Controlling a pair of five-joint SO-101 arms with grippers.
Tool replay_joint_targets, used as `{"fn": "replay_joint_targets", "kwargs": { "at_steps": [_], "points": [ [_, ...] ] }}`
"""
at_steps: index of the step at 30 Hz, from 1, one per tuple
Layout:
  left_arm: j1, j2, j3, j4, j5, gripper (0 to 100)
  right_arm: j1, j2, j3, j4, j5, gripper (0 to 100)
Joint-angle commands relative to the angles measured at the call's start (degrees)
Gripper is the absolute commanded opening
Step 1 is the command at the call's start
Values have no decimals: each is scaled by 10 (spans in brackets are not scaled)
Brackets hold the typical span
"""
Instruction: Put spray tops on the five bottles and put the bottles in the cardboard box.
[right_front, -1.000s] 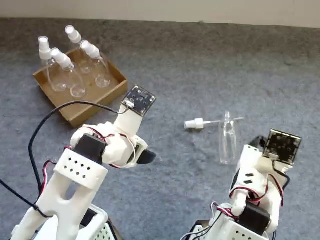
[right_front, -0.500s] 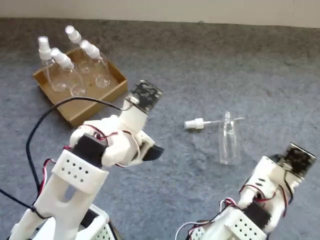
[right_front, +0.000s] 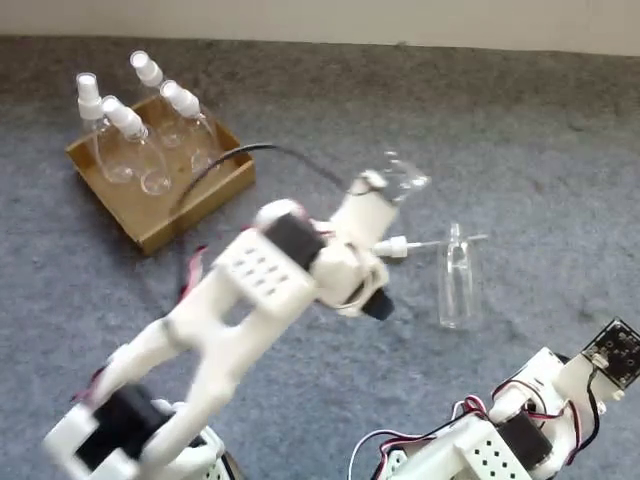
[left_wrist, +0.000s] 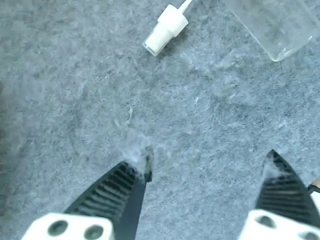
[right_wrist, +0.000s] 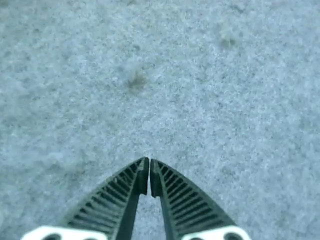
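One clear bottle (right_front: 455, 282) without a top lies on the grey carpet right of centre, and a loose white spray top (right_front: 388, 247) lies just left of its neck. My left gripper (left_wrist: 208, 157) hangs open over bare carpet, a short way from the spray top (left_wrist: 165, 29) and the bottle (left_wrist: 272, 22). In the high view its dark finger (right_front: 378, 305) sits just near of the spray top. The cardboard box (right_front: 150, 232) at the far left holds several capped bottles (right_front: 128, 160). My right gripper (right_wrist: 149, 162) is shut and empty over carpet.
The right arm (right_front: 540, 420) is folded back at the near right corner. A black cable (right_front: 250, 150) arcs from the left arm past the box's right corner. Grey carpet covers the whole table, with a pale wall along the far edge.
The left arm has swung forward and to the right, from beside the box to the loose spray top. The right arm has drawn back toward the near right corner.
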Motion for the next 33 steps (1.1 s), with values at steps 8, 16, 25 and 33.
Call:
{"fn": "replay_joint_targets", "kwargs": {
  "at_steps": [8,16,25,33],
  "points": [
    [18,298,-364,120,7,305,7,-4,78,53,5,9],
    [16,405,-550,157,118,306,89,-4,78,86,5,9],
    [28,508,-650,152,171,309,122,-4,78,90,5,9],
    [45,563,-780,162,222,309,122,-4,78,90,5,9]
  ]
}}
